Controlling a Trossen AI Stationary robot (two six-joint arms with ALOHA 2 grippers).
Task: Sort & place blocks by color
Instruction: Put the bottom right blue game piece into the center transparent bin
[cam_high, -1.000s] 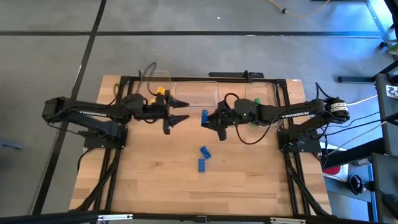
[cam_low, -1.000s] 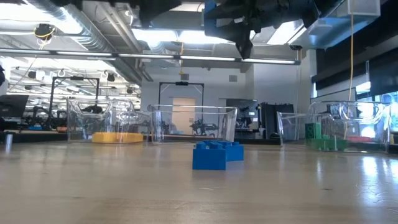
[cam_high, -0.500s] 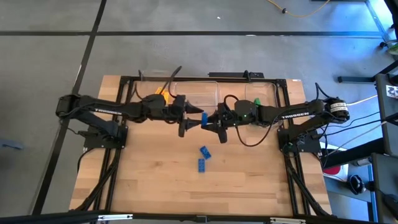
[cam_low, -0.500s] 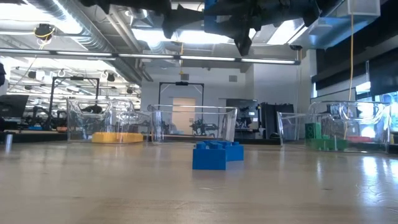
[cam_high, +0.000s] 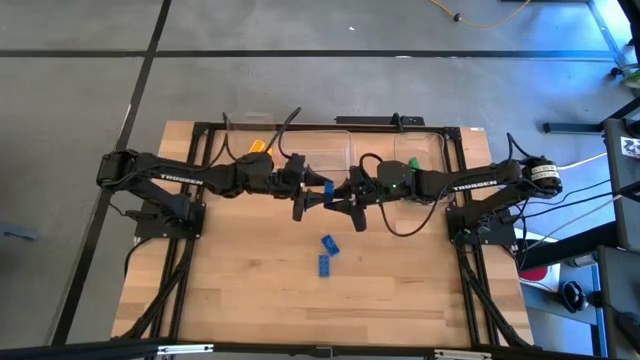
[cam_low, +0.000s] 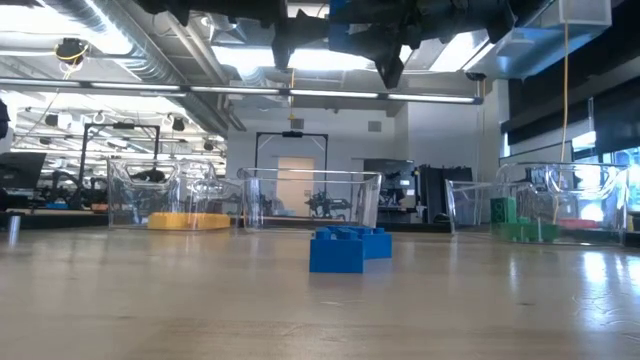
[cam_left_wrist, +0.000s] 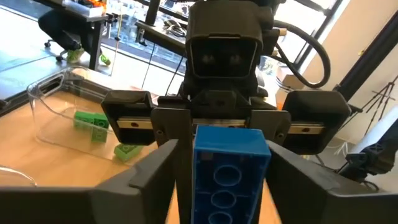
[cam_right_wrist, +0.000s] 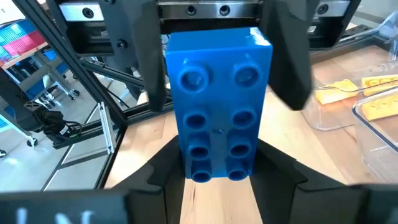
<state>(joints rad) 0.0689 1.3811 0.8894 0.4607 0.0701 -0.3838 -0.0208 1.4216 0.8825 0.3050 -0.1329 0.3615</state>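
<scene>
My right gripper is clamped on a blue block, held up off the worktop at center frame in the high view. My left gripper meets it nose to nose, fingers spread either side of that block; can't tell if they touch it. Two more blue blocks lie on the wood just below center. Yellow blocks sit in the upper-left bin, green blocks in the upper-right bin.
</scene>
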